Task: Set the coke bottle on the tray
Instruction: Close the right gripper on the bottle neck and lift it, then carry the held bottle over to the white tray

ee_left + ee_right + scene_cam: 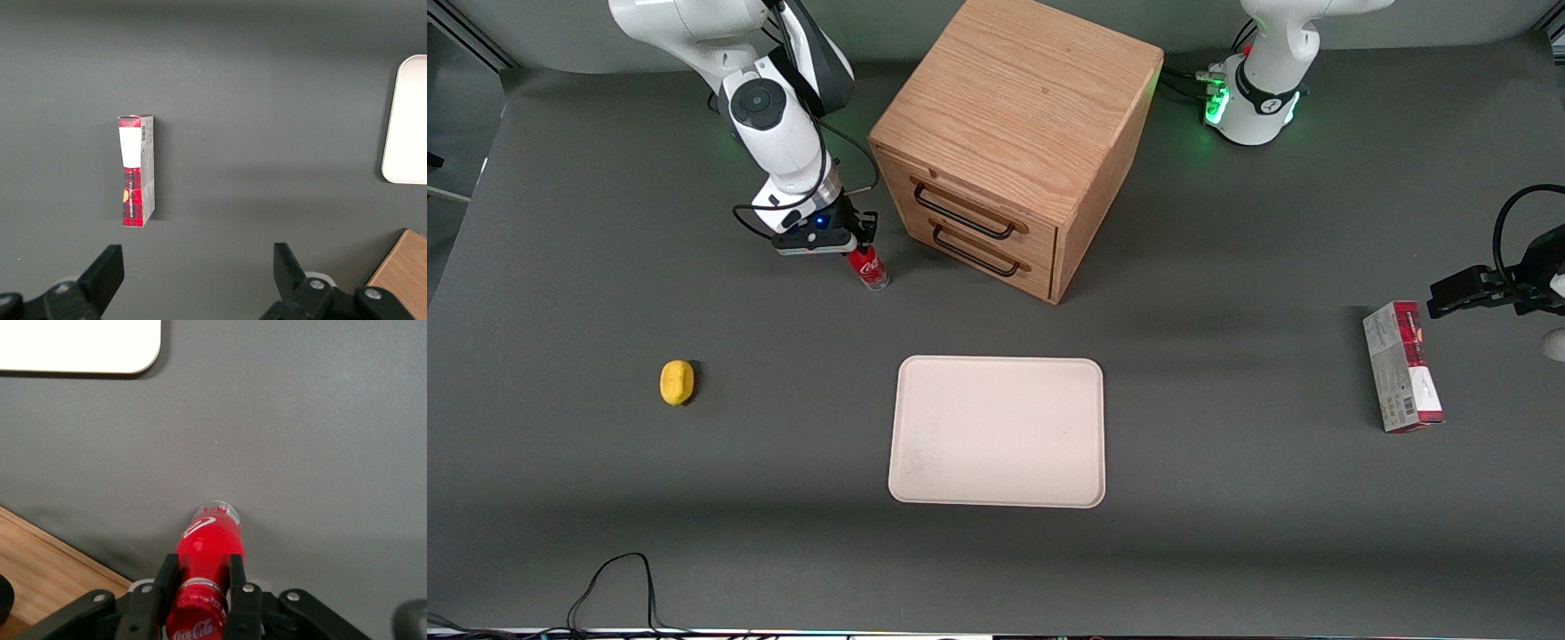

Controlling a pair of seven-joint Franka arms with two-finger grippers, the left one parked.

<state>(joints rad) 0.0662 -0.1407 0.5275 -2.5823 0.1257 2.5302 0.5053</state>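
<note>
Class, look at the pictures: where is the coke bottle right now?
The coke bottle stands on the table in front of the wooden drawer cabinet, farther from the front camera than the tray, with the gripper shut on its neck.

Front view: high, angled down, wide over the whole table [1227, 551]. Right wrist view: close, looking down past the gripper [201, 587], closed on the coke bottle [210, 553]; shares with the front view the bottle, a tray [80, 347] corner, the cabinet [40, 567]. Left wrist view: downward, farther off; shares the carton [137, 170], tray edge, cabinet corner
</note>
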